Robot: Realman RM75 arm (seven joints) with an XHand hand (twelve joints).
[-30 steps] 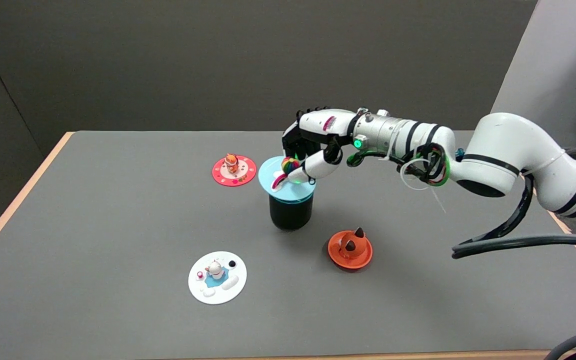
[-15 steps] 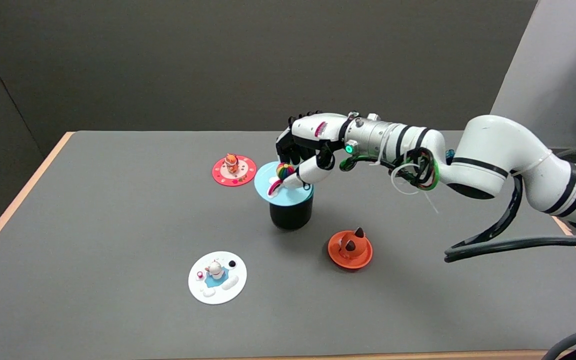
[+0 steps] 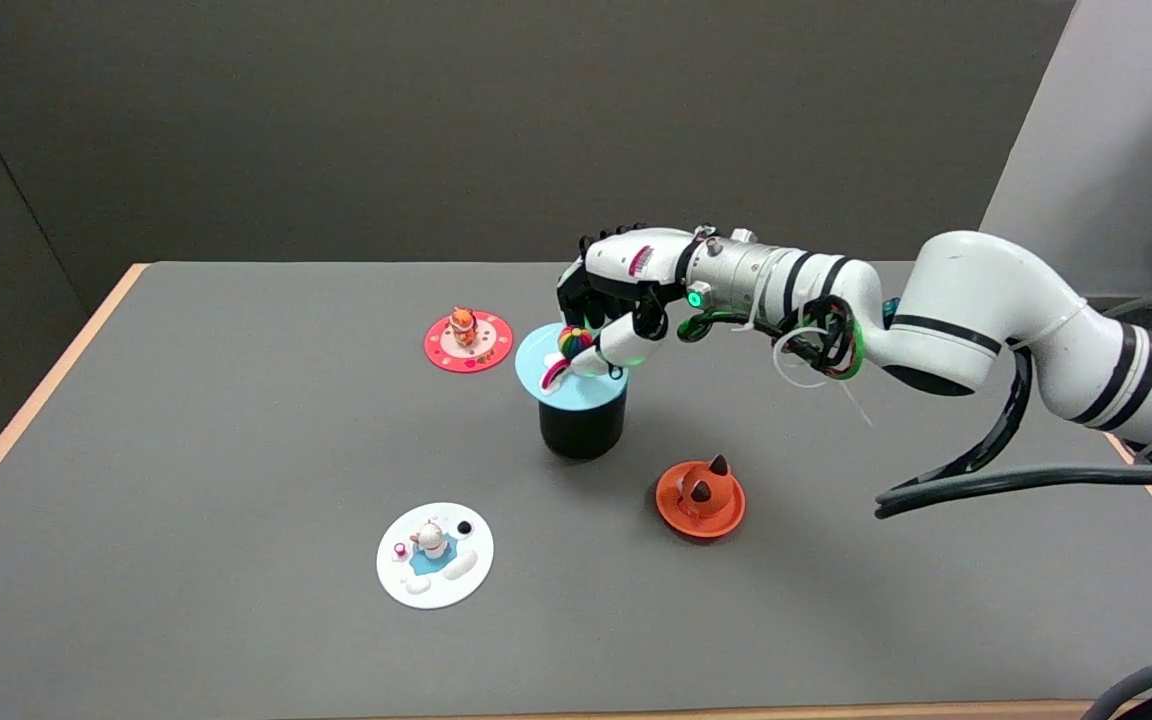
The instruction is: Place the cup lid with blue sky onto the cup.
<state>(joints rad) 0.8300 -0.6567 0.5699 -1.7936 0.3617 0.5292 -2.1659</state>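
Observation:
The light blue lid (image 3: 566,385), with a rainbow ball and a white cloud on top, lies on the black cup (image 3: 582,425) near the table's middle. It sits a little off to the cup's left and looks slightly tilted. My right hand (image 3: 608,300) reaches in from the right, just above the lid. It pinches the rainbow ball between the thumb and the fingers behind it. The cup's rim is hidden under the lid.
A red lid (image 3: 468,341) with an orange figure lies just left of the cup. An orange lid (image 3: 700,497) with dark ears lies at the cup's front right. A white lid (image 3: 435,554) with a small figure lies at the front left. The grey table (image 3: 186,450) has wooden edges.
The hand and lid shifted slightly left and lower over the cup, then back a touch to the right. The lid now rests lower on the cup. The grip has not changed.

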